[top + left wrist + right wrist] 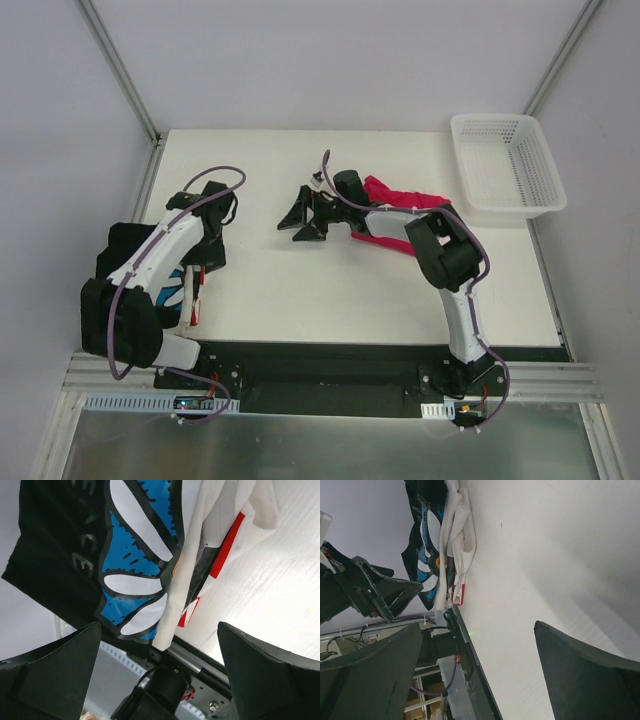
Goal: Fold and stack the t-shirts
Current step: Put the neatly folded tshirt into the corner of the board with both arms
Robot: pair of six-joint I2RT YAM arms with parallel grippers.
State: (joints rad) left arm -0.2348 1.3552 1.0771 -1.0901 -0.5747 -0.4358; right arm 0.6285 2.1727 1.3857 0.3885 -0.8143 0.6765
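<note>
Surface: white table [330, 300] between pale walls, with a white lattice basket [497, 122] at the far right corner.
Top view, crimson t-shirt [398, 193]: plain pink-red, unfolded and bunched. It lies partly under the right arm's forearm, near the basket but apart from it.
Top view, right gripper [293, 228]: jaws spread and empty over bare table, left of the crimson t-shirt. It is moving, clear of the cloth so an edge can be picked out.
Top view, stack [185, 290]: folded tees at the near left edge, largely hidden by the left arm [165, 240], which curls back over them.
Left wrist view, left gripper [159, 627]: fingers wide apart and released, with nothing between them. It hovers over the stack, which reads as a let-go after placing.
Left wrist view, black t-shirt [95, 555]: bold blue-and-white print, its side overhanging the table edge.
Left wrist view, white t-shirt [215, 510]: soft creased folds with red panels along 1 edge, tucked beside and under the black t-shirt.
Right wrist view, stack: seen side-on, with black on top, white layers beneath and a red edge lowest against the table. The right fingers frame only bare table.
Progress, as a judgement: at least 2 tees stacked and 1 crimson tee left to fold.
</note>
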